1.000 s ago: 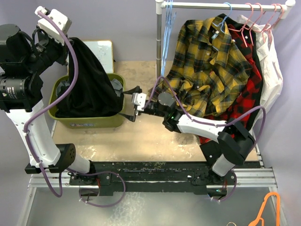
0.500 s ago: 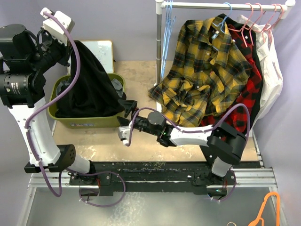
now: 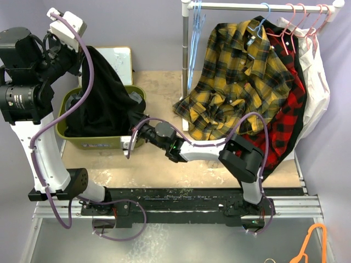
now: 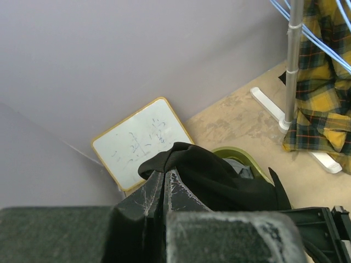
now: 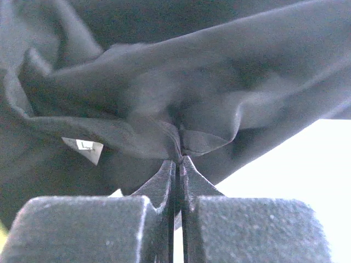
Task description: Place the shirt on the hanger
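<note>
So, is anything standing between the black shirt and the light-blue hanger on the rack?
The rack's upright post does. The left pincer and right pincer are both shut on the shirt. The hanger hangs at the left end of the rack, with the plaid shirt to its right.

I wear white shells (image 3: 41, 153) over bulky black joints (image 3: 22, 98), purple cables (image 3: 86, 66) looping alongside; my tool fingers (image 5: 158, 186) are scuffed, dark, tapered.
</note>
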Tool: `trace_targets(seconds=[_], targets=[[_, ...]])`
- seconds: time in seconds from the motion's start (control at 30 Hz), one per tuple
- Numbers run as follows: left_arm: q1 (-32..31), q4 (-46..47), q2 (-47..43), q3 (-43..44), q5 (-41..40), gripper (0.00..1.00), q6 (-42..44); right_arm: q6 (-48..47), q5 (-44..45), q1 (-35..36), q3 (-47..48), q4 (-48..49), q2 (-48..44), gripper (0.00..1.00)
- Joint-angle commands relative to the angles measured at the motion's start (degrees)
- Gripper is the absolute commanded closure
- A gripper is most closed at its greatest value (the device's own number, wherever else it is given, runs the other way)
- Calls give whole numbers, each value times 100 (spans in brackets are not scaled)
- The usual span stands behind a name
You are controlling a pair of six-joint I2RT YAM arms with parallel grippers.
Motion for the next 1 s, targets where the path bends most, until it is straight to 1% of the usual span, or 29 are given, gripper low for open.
trace_targets(seconds=[0.0,0.13,0.27,0.37,0.43,0.53,0.57,0.67,0.77,0.9,0.97], targets=[[13,684,2,284,-458,100,-134,703,-305,124,1047,-307,-1071,100],[16,1147,222,536,-723,100,-234,1798,-474,203,2054,-1486,-1573,100],[11,1604,457,505,-691,100,-356,2364,-180,234,3021,-2394,-1665,100],[7,1997,625,201,-526,100,-506,2581,121,235,3438,-2846,-1718,100],[-43,2072,893,145,-304,100,-640,2707,339,238,3438,-3007,-1828,100],[-492,1824,1411,248,-185,100,-616,3281,518,236,3154,-3356,-2090,100],[-708,1714,1573,233,-193,100,-538,3559,583,226,2886,-3385,-2246,100],[-1170,1596,1916,-177,-111,100,-538,3861,1225,232,2031,-3330,-2635,100],[-1294,1800,2168,-856,66,100,-798,4757,1373,229,1161,-3510,-3074,100],[-1280,1846,2595,-1393,-191,100,-938,5545,1827,210,-37,-3205,-3510,100],[-1279,1907,2709,-1689,-348,100,-954,5952,2035,134,-538,-2888,-3622,100]])
